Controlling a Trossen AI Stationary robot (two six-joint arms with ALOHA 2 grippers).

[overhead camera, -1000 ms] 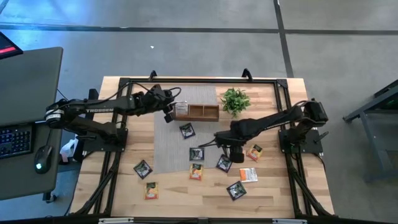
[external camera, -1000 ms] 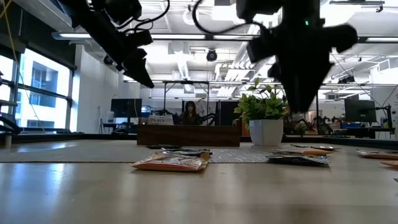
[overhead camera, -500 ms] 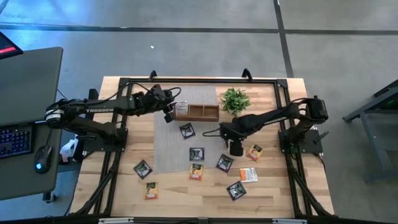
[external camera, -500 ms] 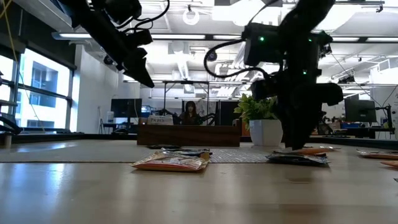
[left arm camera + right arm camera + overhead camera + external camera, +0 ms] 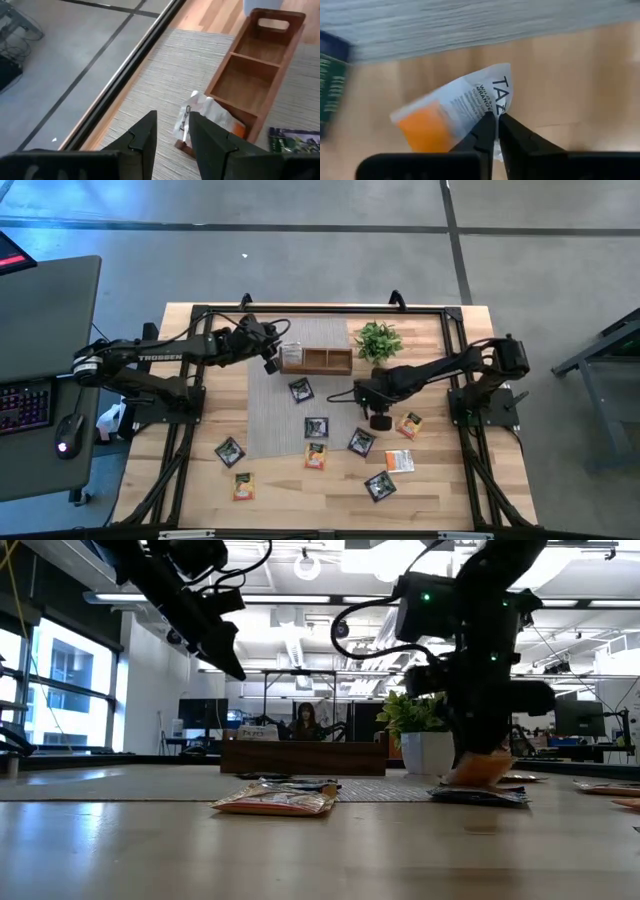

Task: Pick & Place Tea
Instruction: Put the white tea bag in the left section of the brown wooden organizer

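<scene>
The right gripper (image 5: pixel 495 131) is clenched on the edge of a white-and-orange sachet (image 5: pixel 451 117), the two fingers pressed almost together with the packet's rim between them; in the low view that sachet (image 5: pixel 480 769) hangs tilted under the gripper (image 5: pixel 478 745), just above the table (image 5: pixel 450 480). From above, the right gripper (image 5: pixel 379 420) sits over bare wood just off the grey mat (image 5: pixel 268 415), with the plant (image 5: pixel 378 340) beyond it and an orange sachet (image 5: pixel 409 425) close beside it.

The left gripper (image 5: pixel 170 132) hovers above the near end of the wooden tray (image 5: pixel 255 75); its fingers stand a little apart and nothing sits between them — released. Directly ahead of its fingertips a white sachet (image 5: pixel 202 112) leans in the tray's end compartment, spilling over the rim; the next two compartments look bare. In the high view the left gripper (image 5: pixel 270 360) is at the tray's (image 5: pixel 316 360) left end.

The rest of the tea lies flat around the right gripper: a dark sachet (image 5: pixel 300 390) on the mat near the tray, another (image 5: pixel 316 427) at the mat's edge, a third (image 5: pixel 360 442) just below the gripper, and more scattered on the wood — an orange one (image 5: pixel 400 461) among them.
</scene>
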